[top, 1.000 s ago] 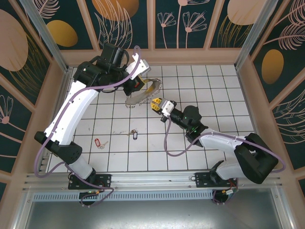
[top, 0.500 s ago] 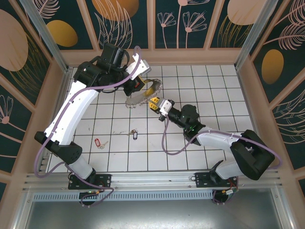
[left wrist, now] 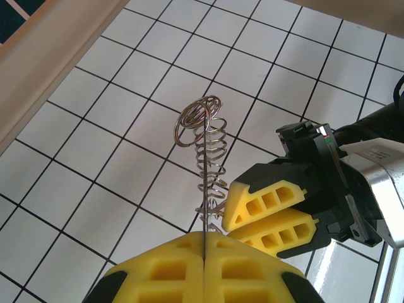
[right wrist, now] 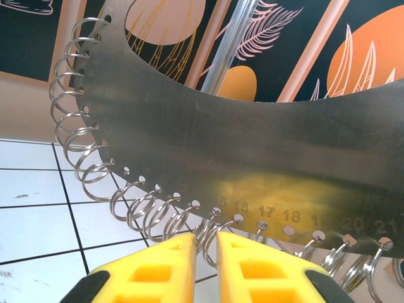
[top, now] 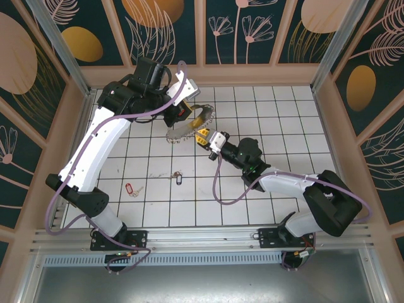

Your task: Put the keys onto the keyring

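The keyring (top: 180, 134) is a thin curved grey metal plate (right wrist: 252, 139) with numbered holes, fringed with small wire rings (right wrist: 85, 158). It hangs above the back of the table. My left gripper (top: 187, 114) is shut on the plate's edge (left wrist: 204, 189), seen edge-on between its yellow fingertips (left wrist: 205, 243). My right gripper (top: 202, 135) reaches in from the right, and its yellow fingers (left wrist: 271, 208) are part open around one small ring at the plate's lower rim (right wrist: 206, 243). The keys lie loose on the tiles, one with a dark blue tag (top: 177, 179) and one with a red tag (top: 130, 188).
The white tiled table (top: 290, 120) is fenced by wooden walls and metal posts. Purple cables loop along both arms, one drooping onto the tiles near the right arm (top: 221, 196). Both keys lie well in front of the raised keyring, toward the left.
My right gripper has crept a little left against the keyring, and its forearm has swung with it. The left arm and both keys have stayed still.
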Controlling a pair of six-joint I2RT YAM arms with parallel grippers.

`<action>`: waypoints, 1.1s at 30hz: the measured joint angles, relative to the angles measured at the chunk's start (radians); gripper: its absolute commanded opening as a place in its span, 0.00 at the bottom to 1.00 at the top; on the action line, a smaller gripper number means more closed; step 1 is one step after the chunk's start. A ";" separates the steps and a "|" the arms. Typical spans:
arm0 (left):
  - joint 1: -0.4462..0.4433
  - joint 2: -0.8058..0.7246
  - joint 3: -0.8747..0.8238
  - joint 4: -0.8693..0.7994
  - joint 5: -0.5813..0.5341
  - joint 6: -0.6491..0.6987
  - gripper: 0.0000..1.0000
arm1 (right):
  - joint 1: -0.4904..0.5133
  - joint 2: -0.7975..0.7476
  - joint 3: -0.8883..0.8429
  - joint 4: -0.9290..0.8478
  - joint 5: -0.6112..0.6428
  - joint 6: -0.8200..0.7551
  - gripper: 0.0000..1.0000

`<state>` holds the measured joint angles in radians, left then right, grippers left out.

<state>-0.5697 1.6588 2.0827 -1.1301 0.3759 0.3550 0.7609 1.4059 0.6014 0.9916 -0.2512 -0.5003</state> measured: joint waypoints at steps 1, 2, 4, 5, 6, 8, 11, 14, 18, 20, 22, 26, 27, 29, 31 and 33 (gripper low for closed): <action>0.000 0.000 0.000 0.000 0.000 0.000 0.00 | 0.000 0.001 0.000 0.000 0.003 0.000 0.17; 0.000 0.000 0.000 0.000 0.000 0.000 0.00 | 0.000 0.004 0.001 0.000 0.010 0.000 0.17; 0.000 0.000 0.000 0.000 0.000 0.000 0.00 | 0.000 0.011 0.006 0.002 0.023 0.000 0.17; 0.000 0.000 0.000 0.000 0.000 0.000 0.00 | 0.000 0.017 0.008 0.003 0.028 0.000 0.17; 0.000 0.000 0.000 0.000 0.000 0.000 0.00 | 0.000 0.022 0.010 0.005 0.037 0.000 0.17; 0.000 0.000 0.000 0.000 0.000 0.000 0.00 | 0.000 0.029 0.014 0.008 0.050 0.000 0.18; 0.000 0.000 0.000 0.000 0.000 0.000 0.00 | 0.000 0.036 0.016 0.008 0.054 -0.001 0.19; 0.000 0.000 0.000 0.000 0.000 0.000 0.00 | 0.000 0.037 0.016 0.008 0.055 -0.001 0.19; 0.000 0.000 0.000 0.000 0.000 0.000 0.00 | 0.000 0.037 0.017 0.008 0.048 -0.001 0.21; 0.000 0.000 0.000 0.000 0.000 0.000 0.00 | 0.000 0.037 0.017 0.008 0.046 -0.001 0.21; 0.000 0.000 0.000 0.000 0.000 0.000 0.00 | 0.000 0.037 0.017 0.008 0.042 -0.001 0.21; 0.000 0.000 0.000 0.000 0.000 0.000 0.00 | 0.000 0.037 0.019 0.008 0.040 -0.004 0.22; 0.000 0.000 0.000 0.000 0.000 0.000 0.00 | 0.000 0.037 0.021 0.008 0.040 -0.005 0.23; 0.000 0.000 0.000 0.000 0.000 0.000 0.00 | 0.000 0.037 0.021 0.008 0.040 -0.012 0.24; 0.000 0.000 0.000 0.000 0.000 0.000 0.00 | 0.000 0.039 0.021 0.008 0.040 -0.018 0.25; 0.000 0.000 0.000 0.000 0.000 0.000 0.00 | 0.000 0.042 0.024 0.007 0.041 -0.019 0.25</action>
<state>-0.5697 1.6588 2.0823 -1.1301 0.3759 0.3550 0.7612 1.4483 0.6254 0.9989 -0.2104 -0.5190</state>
